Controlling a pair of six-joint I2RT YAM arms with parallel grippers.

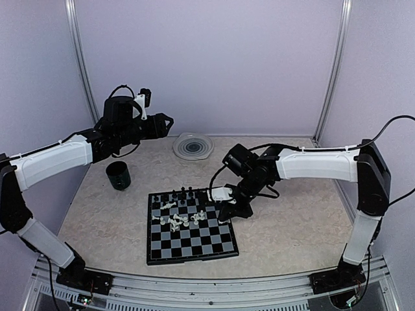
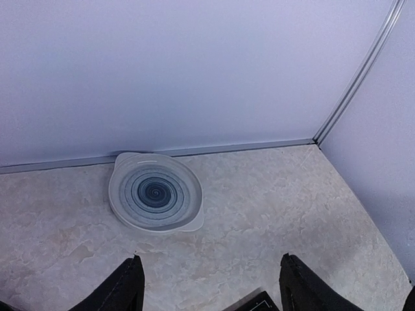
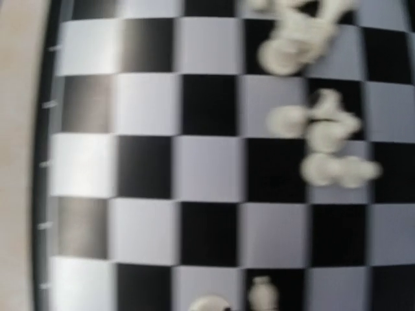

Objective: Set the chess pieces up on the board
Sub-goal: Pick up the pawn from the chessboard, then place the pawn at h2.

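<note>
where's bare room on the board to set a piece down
The board's near rows are bare, up to its near edge. Crowded: white pieces heaped mid-board, black pieces along the far edge. The table right of the board is bare too.

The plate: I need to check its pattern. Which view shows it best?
Left wrist: the plate sits mid-frame, with its blue spiral and clear rim sharp. The top view shows the plate small and far off. The right wrist view misses it entirely.
</note>
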